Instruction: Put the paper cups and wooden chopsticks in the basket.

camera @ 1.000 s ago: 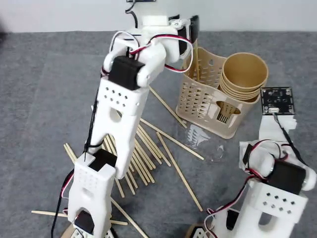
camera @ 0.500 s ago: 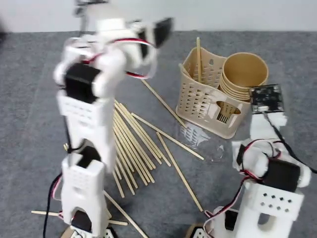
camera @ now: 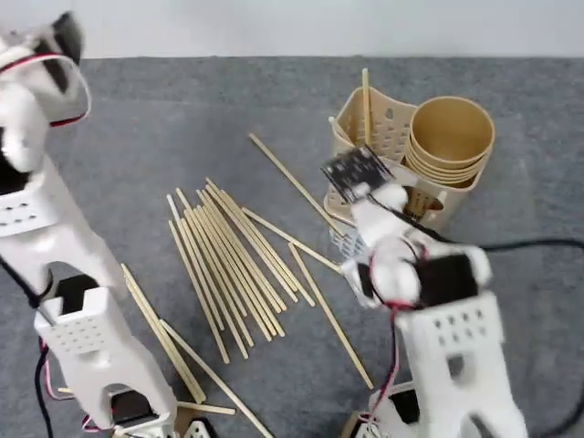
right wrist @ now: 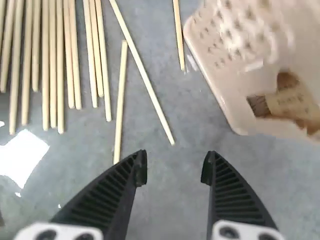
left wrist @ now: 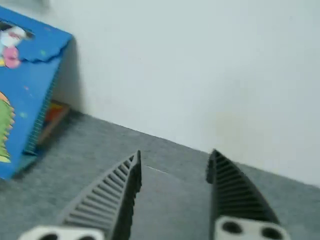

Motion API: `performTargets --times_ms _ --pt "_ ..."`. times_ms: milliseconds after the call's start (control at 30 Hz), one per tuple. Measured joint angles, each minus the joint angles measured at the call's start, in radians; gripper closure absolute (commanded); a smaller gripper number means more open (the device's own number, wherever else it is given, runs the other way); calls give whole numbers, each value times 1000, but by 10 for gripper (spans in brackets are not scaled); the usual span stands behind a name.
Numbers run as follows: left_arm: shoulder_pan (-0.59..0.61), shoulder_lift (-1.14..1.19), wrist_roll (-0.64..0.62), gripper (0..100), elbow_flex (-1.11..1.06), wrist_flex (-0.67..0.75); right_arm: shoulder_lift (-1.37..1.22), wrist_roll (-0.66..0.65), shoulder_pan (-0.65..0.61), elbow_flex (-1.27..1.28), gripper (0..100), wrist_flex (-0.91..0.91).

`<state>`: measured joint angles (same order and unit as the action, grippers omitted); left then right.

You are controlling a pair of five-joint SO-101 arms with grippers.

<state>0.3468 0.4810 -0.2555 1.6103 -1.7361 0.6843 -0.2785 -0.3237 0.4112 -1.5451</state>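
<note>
A beige slotted basket (camera: 372,162) stands at the back right on the grey mat. It holds a stack of paper cups (camera: 451,137) and one upright chopstick (camera: 366,102). Many wooden chopsticks (camera: 228,255) lie fanned over the middle of the mat. My right gripper (right wrist: 174,167) hangs open and empty well above the mat. Loose chopsticks (right wrist: 60,65) lie ahead of it, and the basket (right wrist: 235,45) is beside it. My left gripper (left wrist: 172,165) is open and empty, raised high and facing a white wall. The left arm (camera: 27,119) stands at the far left.
A blue printed box (left wrist: 25,90) stands by the wall in the left wrist view. Further chopsticks (camera: 164,342) lie near the arm bases at the front left. The right arm (camera: 420,283) rises in front of the basket. Bare mat stretches along the back left.
The left arm swung away from the basket to the far left and lifted toward the wall. The right arm moved left and forward, from beside the basket to the mat in front of it.
</note>
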Motion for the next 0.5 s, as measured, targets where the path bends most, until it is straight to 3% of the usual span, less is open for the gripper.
performTargets --times_ms 133,500 --pt "29 0 141 900 0 0 -196 34 -58 -121 801 34" --pt "135 -17 209 899 -112 0 -689 34 -195 -350 801 167"
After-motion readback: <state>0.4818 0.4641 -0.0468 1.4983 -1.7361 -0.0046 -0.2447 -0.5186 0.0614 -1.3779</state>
